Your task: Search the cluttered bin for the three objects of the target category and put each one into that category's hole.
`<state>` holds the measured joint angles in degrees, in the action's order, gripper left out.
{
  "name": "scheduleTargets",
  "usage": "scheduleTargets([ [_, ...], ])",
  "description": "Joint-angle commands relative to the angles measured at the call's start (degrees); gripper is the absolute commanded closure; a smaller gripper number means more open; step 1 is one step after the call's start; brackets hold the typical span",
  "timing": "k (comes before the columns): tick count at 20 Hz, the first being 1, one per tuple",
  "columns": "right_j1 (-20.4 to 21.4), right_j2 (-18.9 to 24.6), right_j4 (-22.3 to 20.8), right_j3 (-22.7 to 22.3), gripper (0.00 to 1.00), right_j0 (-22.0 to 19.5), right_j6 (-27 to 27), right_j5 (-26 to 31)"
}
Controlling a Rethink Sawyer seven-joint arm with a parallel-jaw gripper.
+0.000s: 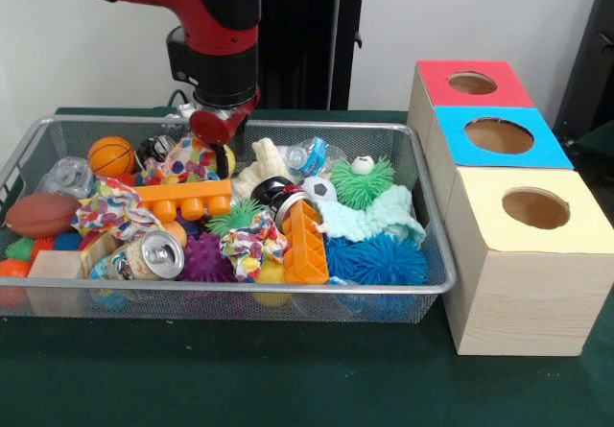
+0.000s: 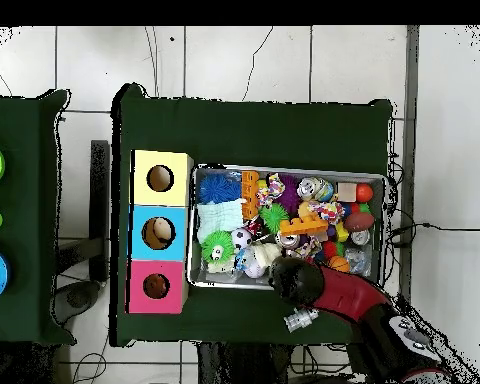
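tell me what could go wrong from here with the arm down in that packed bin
1. The gripper sits low at the far side of the wire bin, among tightly piled toys; going lower could snag the colourful fabric or shove neighbours around.
2. The orange block and silver can overlap other items, so lifting one may drag another out.
3. The box holes look narrow; a bulky item could catch on the rim.

Setting: robotics lab test cell
Floor: pale tiles [image 2: 284, 60] with loose cables [image 2: 254, 55]
Work surface: table under green cloth [image 1: 240, 379]
Fixtures: wire bin [image 1: 422, 283] of assorted toys; wooden box [image 1: 518, 283] with three colour-coded holes
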<state>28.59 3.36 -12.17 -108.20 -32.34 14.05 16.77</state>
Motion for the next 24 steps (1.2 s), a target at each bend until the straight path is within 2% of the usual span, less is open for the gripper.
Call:
scheduleTargets([
  [1,-2.6,7.9,4.3,-3.9,0.00,-2.0,17.0,-0.5],
  [8,-3.5,11.2,5.4,-6.7,0.00,-4.2,16.7,-2.2],
  [16,-4.9,14.0,5.7,-7.5,0.00,-6.0,16.5,-4.5],
  [21,-6.7,16.1,4.4,-7.8,0.00,-7.7,16.1,-7.8],
  [24,-6.9,21.1,0.8,-9.3,0.00,-11.0,14.2,-13.4],
])
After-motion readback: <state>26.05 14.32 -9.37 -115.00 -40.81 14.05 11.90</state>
